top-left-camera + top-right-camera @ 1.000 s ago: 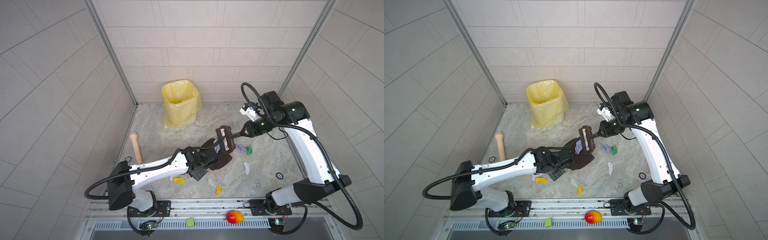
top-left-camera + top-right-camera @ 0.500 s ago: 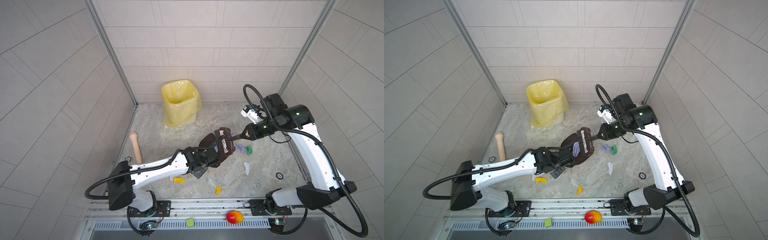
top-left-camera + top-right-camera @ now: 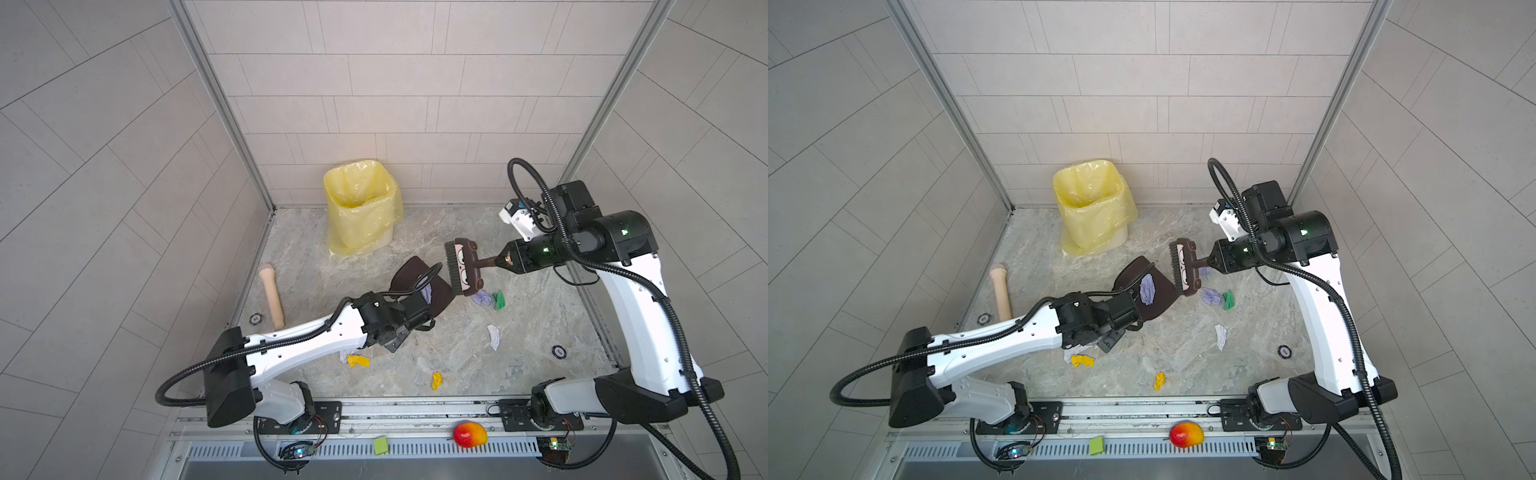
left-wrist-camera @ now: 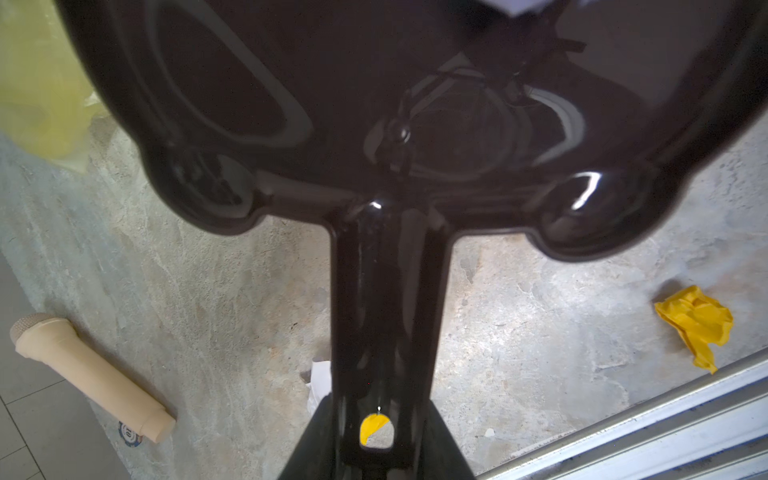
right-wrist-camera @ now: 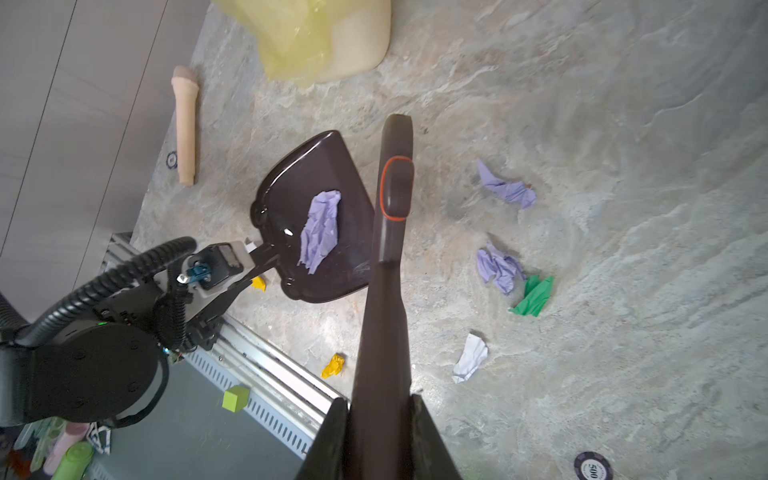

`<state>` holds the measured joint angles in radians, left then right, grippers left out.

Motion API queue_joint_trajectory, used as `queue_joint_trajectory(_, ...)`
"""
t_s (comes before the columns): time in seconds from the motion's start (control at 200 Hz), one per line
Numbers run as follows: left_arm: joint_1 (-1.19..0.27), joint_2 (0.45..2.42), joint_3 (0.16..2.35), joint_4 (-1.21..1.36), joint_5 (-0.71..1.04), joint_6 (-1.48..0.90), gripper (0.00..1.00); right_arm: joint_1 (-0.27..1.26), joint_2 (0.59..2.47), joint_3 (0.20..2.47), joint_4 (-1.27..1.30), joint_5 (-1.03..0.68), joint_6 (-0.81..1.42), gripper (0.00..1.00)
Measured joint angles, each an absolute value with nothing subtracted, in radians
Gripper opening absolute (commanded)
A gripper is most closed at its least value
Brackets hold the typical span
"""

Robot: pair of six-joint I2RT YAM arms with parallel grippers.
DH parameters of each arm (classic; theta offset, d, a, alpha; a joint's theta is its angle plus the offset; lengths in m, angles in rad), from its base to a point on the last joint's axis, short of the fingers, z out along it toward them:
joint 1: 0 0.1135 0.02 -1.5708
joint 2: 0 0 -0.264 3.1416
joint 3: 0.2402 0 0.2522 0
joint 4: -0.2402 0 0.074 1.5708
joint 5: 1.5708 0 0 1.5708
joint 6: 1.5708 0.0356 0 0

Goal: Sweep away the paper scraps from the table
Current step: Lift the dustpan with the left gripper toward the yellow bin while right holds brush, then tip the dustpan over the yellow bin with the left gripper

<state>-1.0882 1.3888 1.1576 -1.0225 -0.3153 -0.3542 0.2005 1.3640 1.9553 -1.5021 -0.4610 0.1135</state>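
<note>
My left gripper (image 3: pixel 417 316) is shut on the handle of a dark brown dustpan (image 3: pixel 419 284), held tilted above the table (image 3: pixel 374 266). A lavender paper scrap (image 3: pixel 1147 289) lies in the pan. My right gripper (image 3: pixel 500 262) is shut on the handle of a brown brush (image 3: pixel 463 268), whose bristles stand just beside the pan's lip. On the table near the brush lie lavender scraps (image 5: pixel 498 268) (image 5: pixel 507 189) and a green one (image 5: pixel 534 297). Nearer the front are a white scrap (image 3: pixel 493 336) and yellow scraps (image 3: pixel 358 361) (image 3: pixel 436 380).
A bin lined with a yellow bag (image 3: pixel 361 208) stands at the back. A beige cylinder (image 3: pixel 272 295) lies by the left wall. Poker chips (image 3: pixel 559 351) (image 3: pixel 255 319) sit near both side edges. A mango (image 3: pixel 469 434) and a lime-green cube (image 3: pixel 380 444) rest on the front rail.
The left arm has raised and tilted the dustpan, with the lavender scrap inside it. The brush has drawn back a little toward the right and rear.
</note>
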Motion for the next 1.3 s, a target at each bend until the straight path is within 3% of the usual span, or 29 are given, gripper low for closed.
queue_joint_trajectory(0.175,-1.073,1.354,1.206,-1.103,-0.331,-0.374,0.0,0.11,1.322,1.959,-1.468,-0.447,0.136,0.0)
queue_joint_trajectory(0.6,-0.996,1.315,1.504,-1.367,-0.341,-0.423,0.0,0.092,1.298,1.805,-1.374,-0.446,0.17,0.0)
queue_joint_trajectory(1.016,-0.754,1.429,1.864,-1.593,-0.302,-0.378,0.0,0.091,1.296,1.708,-1.304,-0.476,0.185,0.0)
queue_joint_trajectory(1.301,-0.564,1.457,1.9,-1.601,-0.311,-0.308,0.0,0.091,1.288,1.677,-1.287,-0.494,0.191,0.0)
